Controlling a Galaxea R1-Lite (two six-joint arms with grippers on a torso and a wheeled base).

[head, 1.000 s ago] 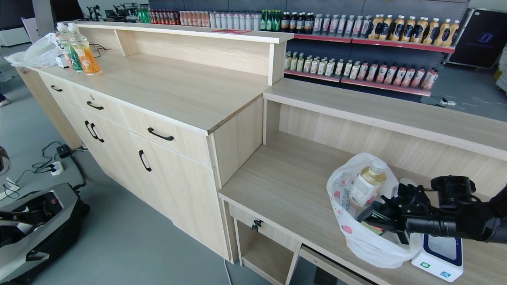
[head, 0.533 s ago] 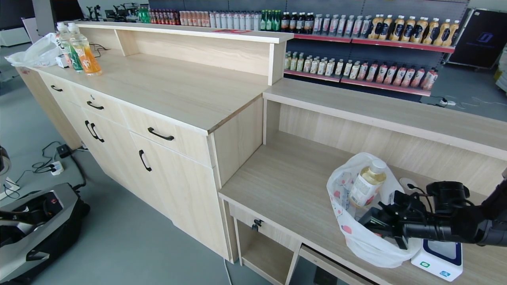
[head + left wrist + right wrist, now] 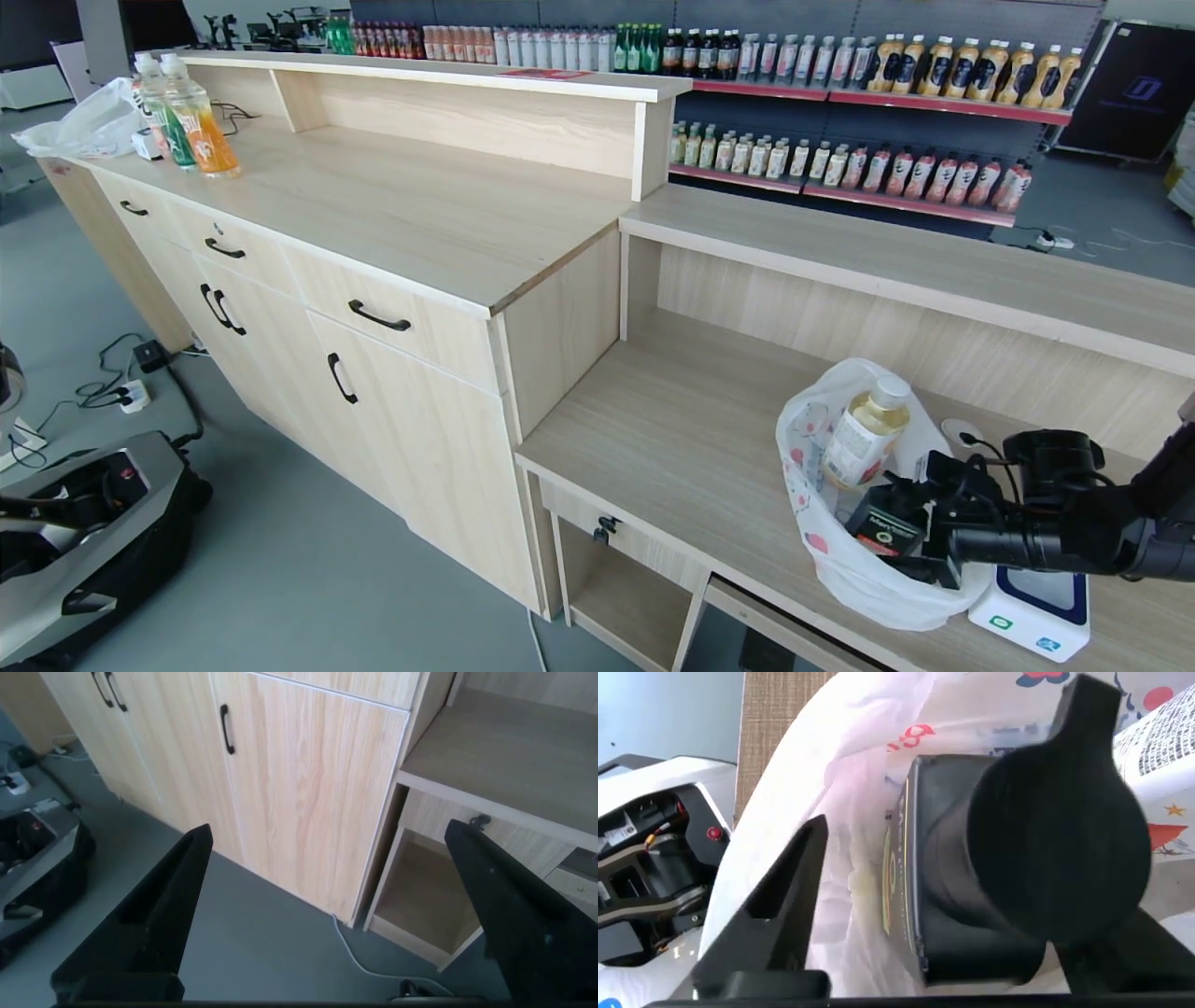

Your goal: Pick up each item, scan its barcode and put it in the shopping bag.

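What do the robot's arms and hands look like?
All black. The right arm is a smooth round tube with a chunky round knob on top and a thin black cable near the wrist. The right hand and the left hand each have two flat, wedge-shaped fingers.

From the head we looked down over the pale wooden counter (image 3: 672, 420), our left wrist camera faced grey floor (image 3: 262, 943) and wooden cabinet doors (image 3: 308, 775), and our right sat close inside the white printed plastic bag (image 3: 850, 793), shared with the head view.
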